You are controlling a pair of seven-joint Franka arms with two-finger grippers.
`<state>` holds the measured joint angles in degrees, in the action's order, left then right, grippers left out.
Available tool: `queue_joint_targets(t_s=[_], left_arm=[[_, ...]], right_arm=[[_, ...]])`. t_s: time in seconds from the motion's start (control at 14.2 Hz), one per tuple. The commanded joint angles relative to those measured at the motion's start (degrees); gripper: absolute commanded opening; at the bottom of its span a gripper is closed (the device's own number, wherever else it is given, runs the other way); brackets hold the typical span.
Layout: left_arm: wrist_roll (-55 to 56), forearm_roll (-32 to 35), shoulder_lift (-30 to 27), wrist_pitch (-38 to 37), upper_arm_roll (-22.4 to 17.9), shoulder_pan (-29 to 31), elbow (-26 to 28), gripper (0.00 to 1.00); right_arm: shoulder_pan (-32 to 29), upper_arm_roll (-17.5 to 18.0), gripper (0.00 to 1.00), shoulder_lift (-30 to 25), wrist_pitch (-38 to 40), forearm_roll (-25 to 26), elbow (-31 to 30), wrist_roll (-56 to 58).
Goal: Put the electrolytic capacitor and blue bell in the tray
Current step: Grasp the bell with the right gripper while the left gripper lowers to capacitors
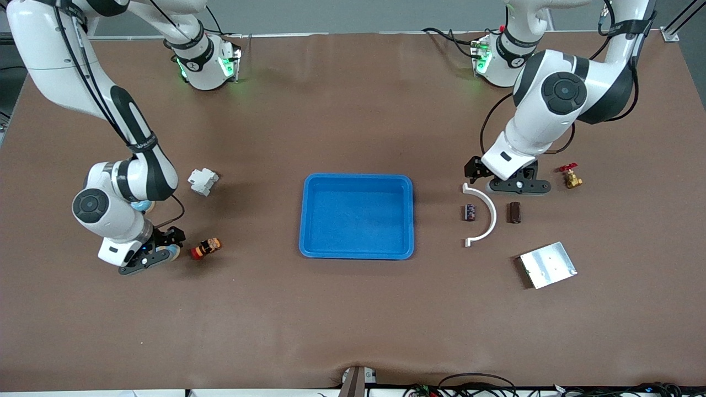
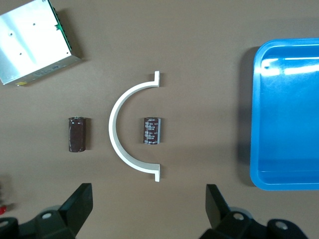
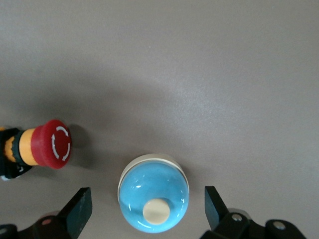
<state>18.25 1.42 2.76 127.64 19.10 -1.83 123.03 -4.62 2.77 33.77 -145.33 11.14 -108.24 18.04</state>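
The blue bell (image 3: pixel 153 194), a glossy blue dome with a cream button on a white base, stands on the brown table. My right gripper (image 3: pixel 148 209) is open and straddles it, with one finger on each side and neither touching. In the front view only its edge (image 1: pixel 173 252) shows under my right gripper (image 1: pixel 157 256). The electrolytic capacitor (image 2: pixel 152 130), a dark printed cylinder, lies inside a white arc bracket (image 2: pixel 119 134). My left gripper (image 2: pixel 148 209) is open and empty above the table beside the bracket's end. The blue tray (image 1: pixel 309 220) sits mid-table, empty.
A red emergency button (image 1: pixel 205 248) lies right beside the bell. A white block (image 1: pixel 203 181) is farther from the camera. A plain brown cylinder (image 1: pixel 514 212), a silver metal plate (image 1: pixel 547 264) and a brass valve with a red handle (image 1: pixel 571 177) lie near the capacitor (image 1: pixel 469 212).
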Motion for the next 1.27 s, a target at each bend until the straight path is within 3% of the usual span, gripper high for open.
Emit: queue_joint_targets(t_s=[0.0,0.78,0.85,0.99,1.2], left_arm=[[0.7,0.8,0.3,4.2,0.2,0.5,2.4,1.0],[0.6,1.1,10.9,18.6,-0.1,0.9,4.0,1.0],[0.6,1.6,11.8,19.9,-0.2,0.6,4.2,1.0],[1.9,7.2,13.6,21.2,-0.2,1.0,4.3,1.0],[7.9,14.6,16.6,23.7,-0.2,1.0,4.3,1.0]], right_arm=[[-0.9,0.6,1.0,0.2,-1.1,1.1,-0.9,0.7],[-1.8,0.7,1.0,3.0,-3.6,0.6,-0.3,0.7],[-1.8,0.7,0.94,3.0,-3.6,0.6,-0.2,0.6],[-1.8,0.7,0.69,2.9,-3.5,0.3,-0.1,0.4],[-1.9,0.7,0.4,2.8,-3.0,-0.8,-0.1,0.3]])
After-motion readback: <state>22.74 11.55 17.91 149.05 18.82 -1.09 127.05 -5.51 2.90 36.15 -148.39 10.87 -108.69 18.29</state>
